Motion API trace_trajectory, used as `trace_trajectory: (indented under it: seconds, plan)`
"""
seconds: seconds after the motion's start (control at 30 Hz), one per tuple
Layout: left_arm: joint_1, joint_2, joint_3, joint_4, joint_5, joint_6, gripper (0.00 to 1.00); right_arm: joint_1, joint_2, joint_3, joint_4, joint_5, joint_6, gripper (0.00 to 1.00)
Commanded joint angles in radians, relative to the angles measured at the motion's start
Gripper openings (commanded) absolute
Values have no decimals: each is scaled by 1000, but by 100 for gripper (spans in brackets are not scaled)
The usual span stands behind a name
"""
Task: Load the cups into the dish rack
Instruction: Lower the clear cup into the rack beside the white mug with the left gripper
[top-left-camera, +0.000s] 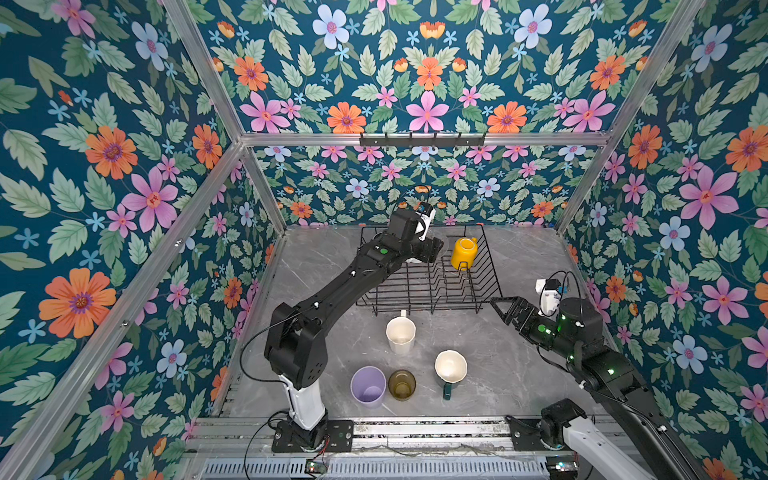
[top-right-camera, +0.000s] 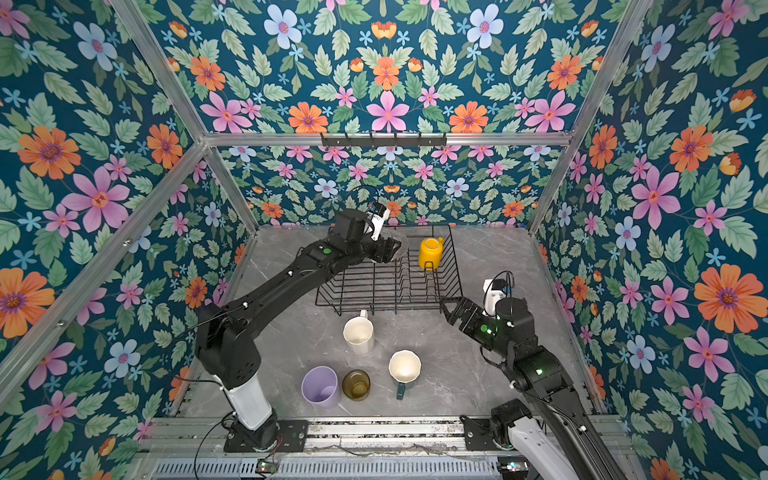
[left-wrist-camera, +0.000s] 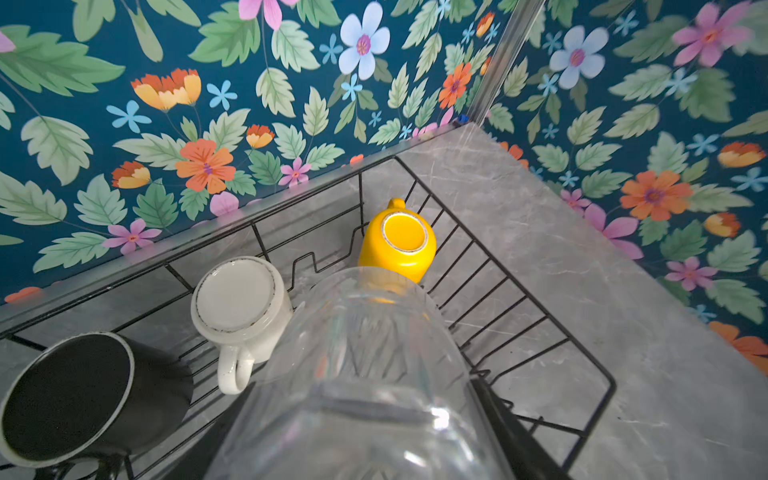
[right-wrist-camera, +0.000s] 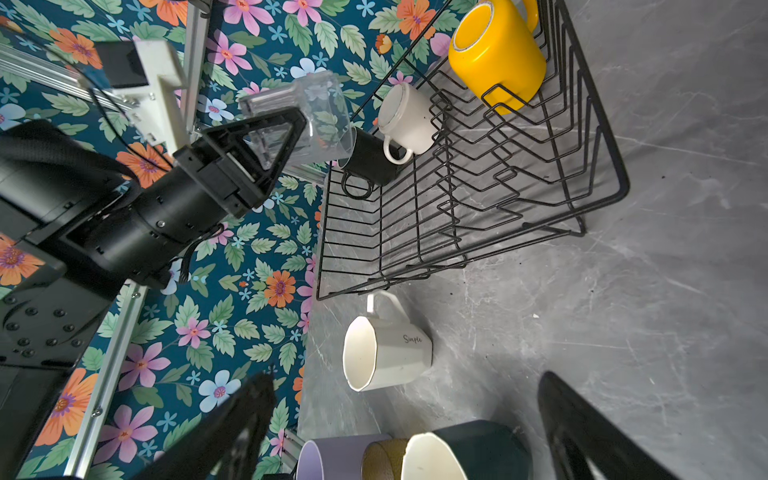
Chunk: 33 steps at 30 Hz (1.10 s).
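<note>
Roughly halfway: at lower centre of both top views the lilac tumbler (top-left-camera: 368, 384), olive-amber glass (top-left-camera: 402, 384) and green mug (top-left-camera: 451, 368) are sitting on the bench (top-left-camera: 519, 257). The tall white mug (top-left-camera: 400, 334) is standing just above them, near the dish rack (top-left-camera: 428, 309). Four left to load. The right hand (top-left-camera: 500, 306) is hovering wide open and empty by the rack's lower-right corner. Farther up, the yellow mug (top-left-camera: 463, 252) is sitting upside down in the rack's upper right. The black mug (left-wrist-camera: 70, 395) and pale mug (left-wrist-camera: 239, 299) are sitting along its far side. The left arm (top-left-camera: 332, 286) is reaching over the rack's far side. The left hand (top-left-camera: 434, 248) is gripping the clear glass (left-wrist-camera: 365, 365), tilted, above the rack and not yet set down.
</note>
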Motion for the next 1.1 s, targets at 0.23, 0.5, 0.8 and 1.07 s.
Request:
trace_trajectory:
  seconds: [0.23, 0.5, 0.8, 1.07]
  plan:
    - [-32, 160, 157, -66, -113, 54, 0, 2, -3, -22, 12, -28, -2, 98]
    - [-42, 257, 213, -65, -135, 59, 0, 1, -8, -35, 18, -32, 5, 98]
    - [-49, 313, 226, -23, -151, 57, 0, 1, -10, -45, 21, -37, 11, 98]
    - [-54, 352, 230, 16, -178, 58, 0, 1, -26, -45, 2, -37, 13, 98]
